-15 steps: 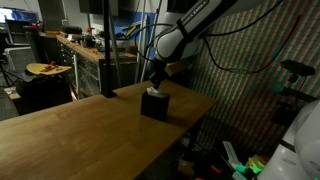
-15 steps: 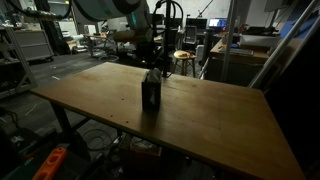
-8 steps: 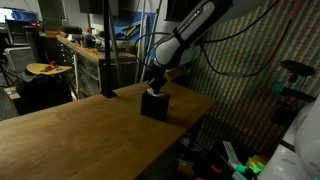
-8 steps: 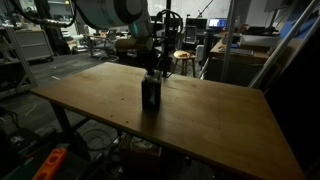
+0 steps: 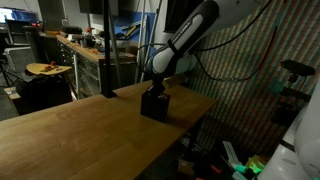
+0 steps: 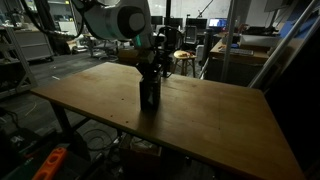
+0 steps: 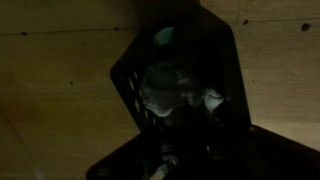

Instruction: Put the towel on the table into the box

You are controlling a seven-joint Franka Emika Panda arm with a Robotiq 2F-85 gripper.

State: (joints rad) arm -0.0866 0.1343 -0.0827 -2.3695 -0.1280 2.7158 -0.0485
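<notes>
The small black box (image 5: 154, 104) stands upright near the far edge of the wooden table (image 5: 80, 130), and it shows in both exterior views (image 6: 150, 94). My gripper (image 5: 155, 87) points straight down into the box's open top (image 6: 150, 74). In the wrist view the box's rim (image 7: 125, 75) frames the light grey-white towel (image 7: 160, 88), bunched inside the box. The gripper (image 7: 185, 122) is a dark shape right over the cloth, shut, with the towel gathered at its tips. No towel lies on the tabletop (image 6: 220, 120).
The box sits close to the table's edge, beyond which hang cables and a mesh wall (image 5: 250, 70). A cluttered workbench with a round orange-brown object (image 5: 40, 68) stands behind. A stool (image 6: 184, 56) and shelves lie past the table's far side.
The arm has come down over the last second, bringing the gripper lower into the mouth of the box. The box has not moved.
</notes>
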